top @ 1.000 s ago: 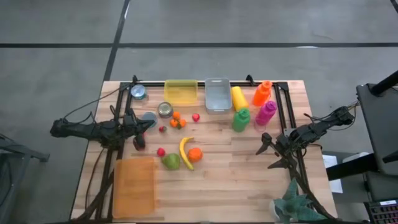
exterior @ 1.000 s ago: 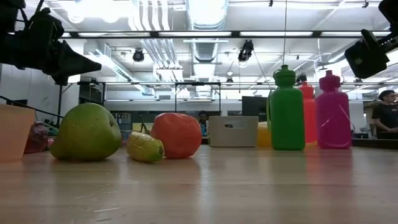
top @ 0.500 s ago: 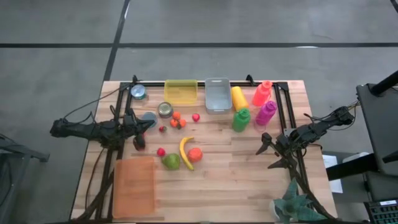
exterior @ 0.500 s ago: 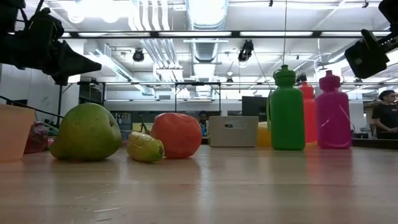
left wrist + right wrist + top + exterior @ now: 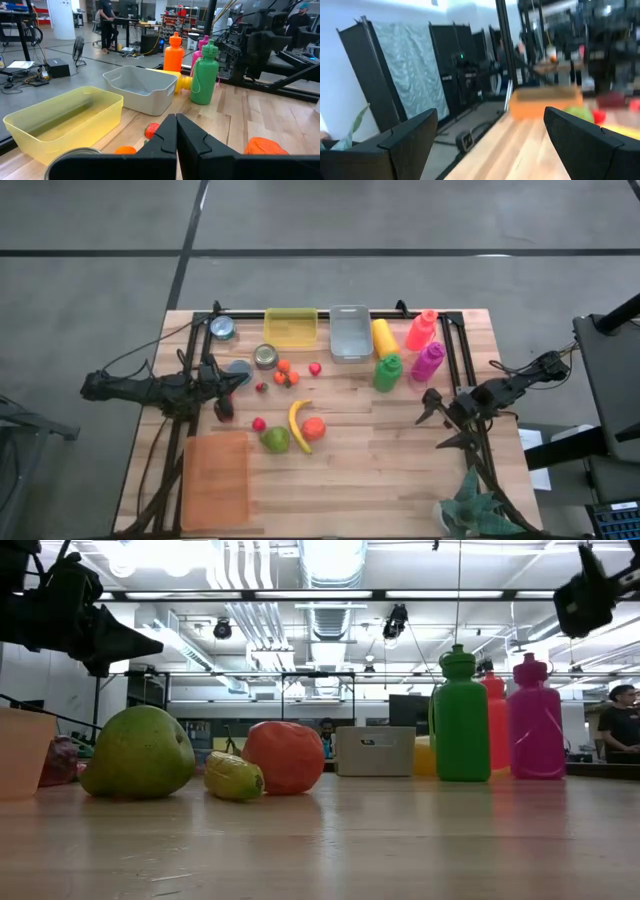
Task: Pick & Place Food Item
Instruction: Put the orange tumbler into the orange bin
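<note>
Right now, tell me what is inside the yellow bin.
Nothing shows inside the yellow bin: the high view and the left wrist view show only its bare floor. Its near inside wall is partly hidden in the wrist view.

Four plastic squeeze bottles, upper right of the high view: orange [image 5: 421, 329], yellow (lying down) [image 5: 384, 337], green [image 5: 387, 371], magenta [image 5: 427, 361]. Two round metal tins, upper left [image 5: 222, 328] [image 5: 265, 356]. Person at low view's far right edge [image 5: 621, 730].

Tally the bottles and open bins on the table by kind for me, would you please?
Bottles: 4 (yellow bottle, orange bottle, green bottle, magenta bottle)
Bins: 3 (yellow bin, grey bin, orange bin)
Total: 7
</note>
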Controlling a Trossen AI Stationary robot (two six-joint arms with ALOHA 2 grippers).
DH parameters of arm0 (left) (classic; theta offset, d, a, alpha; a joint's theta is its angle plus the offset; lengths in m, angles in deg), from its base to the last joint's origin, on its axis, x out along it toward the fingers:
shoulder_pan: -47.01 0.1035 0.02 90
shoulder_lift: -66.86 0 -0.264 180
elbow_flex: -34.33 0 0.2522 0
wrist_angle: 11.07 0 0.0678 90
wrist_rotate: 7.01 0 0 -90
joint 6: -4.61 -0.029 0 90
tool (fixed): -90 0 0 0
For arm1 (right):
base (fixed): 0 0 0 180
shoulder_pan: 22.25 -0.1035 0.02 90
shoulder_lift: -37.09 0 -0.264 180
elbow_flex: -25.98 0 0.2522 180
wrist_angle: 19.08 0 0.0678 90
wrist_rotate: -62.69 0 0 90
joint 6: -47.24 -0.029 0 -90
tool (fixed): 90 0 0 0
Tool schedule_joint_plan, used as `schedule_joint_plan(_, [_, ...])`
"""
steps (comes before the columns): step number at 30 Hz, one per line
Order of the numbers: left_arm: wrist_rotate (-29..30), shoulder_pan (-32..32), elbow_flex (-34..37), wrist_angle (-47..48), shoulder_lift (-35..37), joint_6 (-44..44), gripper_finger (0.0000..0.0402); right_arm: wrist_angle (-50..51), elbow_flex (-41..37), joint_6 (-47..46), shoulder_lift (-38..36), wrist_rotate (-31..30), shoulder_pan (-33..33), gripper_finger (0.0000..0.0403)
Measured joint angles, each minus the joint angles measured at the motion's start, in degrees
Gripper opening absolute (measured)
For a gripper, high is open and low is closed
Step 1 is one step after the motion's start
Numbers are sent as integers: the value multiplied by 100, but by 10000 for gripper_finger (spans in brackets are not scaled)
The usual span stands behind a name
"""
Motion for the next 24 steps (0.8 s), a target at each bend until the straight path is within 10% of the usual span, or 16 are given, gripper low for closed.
schedule_joint_plan(10, [-1,0,0,1,0,0,0,-251,0,187,2,-108,0,361])
schedule_joint_plan(24, [-2,0,0,0,0,0,0,1233,790,590,322,-2112,73,361])
